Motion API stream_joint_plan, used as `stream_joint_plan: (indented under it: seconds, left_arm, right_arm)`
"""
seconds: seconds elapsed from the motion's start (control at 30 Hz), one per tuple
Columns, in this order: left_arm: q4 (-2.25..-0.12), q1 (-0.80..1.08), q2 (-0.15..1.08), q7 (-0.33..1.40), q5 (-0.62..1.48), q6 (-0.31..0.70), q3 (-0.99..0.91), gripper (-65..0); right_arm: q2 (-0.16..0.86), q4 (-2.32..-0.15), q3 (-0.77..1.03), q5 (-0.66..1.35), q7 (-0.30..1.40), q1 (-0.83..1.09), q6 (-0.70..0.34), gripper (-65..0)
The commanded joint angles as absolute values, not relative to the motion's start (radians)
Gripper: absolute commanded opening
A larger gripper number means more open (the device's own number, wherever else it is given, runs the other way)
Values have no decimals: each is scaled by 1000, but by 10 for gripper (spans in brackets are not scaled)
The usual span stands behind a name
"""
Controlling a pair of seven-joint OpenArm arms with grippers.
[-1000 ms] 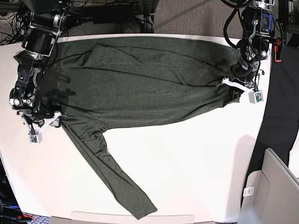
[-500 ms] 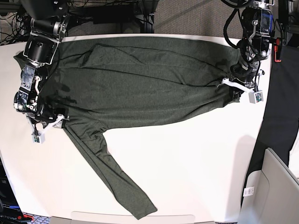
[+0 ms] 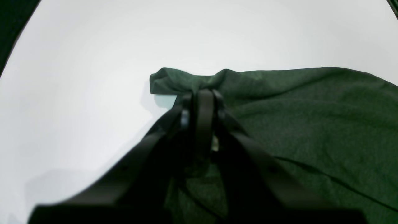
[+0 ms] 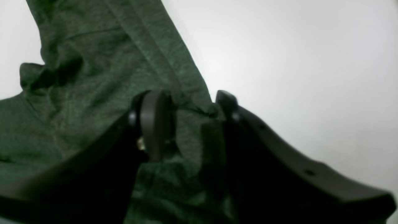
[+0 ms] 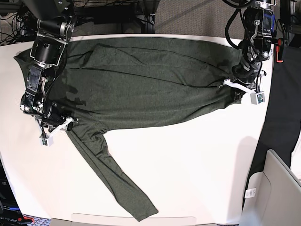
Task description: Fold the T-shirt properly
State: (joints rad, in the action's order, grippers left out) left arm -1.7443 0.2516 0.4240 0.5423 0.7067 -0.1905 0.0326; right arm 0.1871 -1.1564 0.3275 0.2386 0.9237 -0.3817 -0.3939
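Shirt: the big dark green knit T-shirt lies flat for folding.
Left gripper: pinching a bunched corner, ready to lift.
Right gripper: fingers apart around the shirt's edge; grip unclear.

- A big white desk fills most of the view
- Behind its far edge lies grey carpet floor
- Black cables tangle at the back left
- A pale grey bin sits at the right
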Motion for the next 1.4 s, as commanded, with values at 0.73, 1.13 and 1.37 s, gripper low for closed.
stream_joint_plan:
  seconds: [0.73, 1.13, 1.37]
  left_arm:
    - [-1781, 246, 435, 516, 704, -185, 19, -649]
    - [-1781, 245, 435, 516, 704, -185, 19, -650]
    - [-1781, 245, 435, 516, 704, -185, 19, -650]
  right_arm:
    - [208, -1331, 331, 519, 1058, -325, -400, -647]
    - [326, -1457, 420, 734, 1096, -183, -400, -647]
    - [372, -1526, 450, 840, 1096, -88, -400, -647]
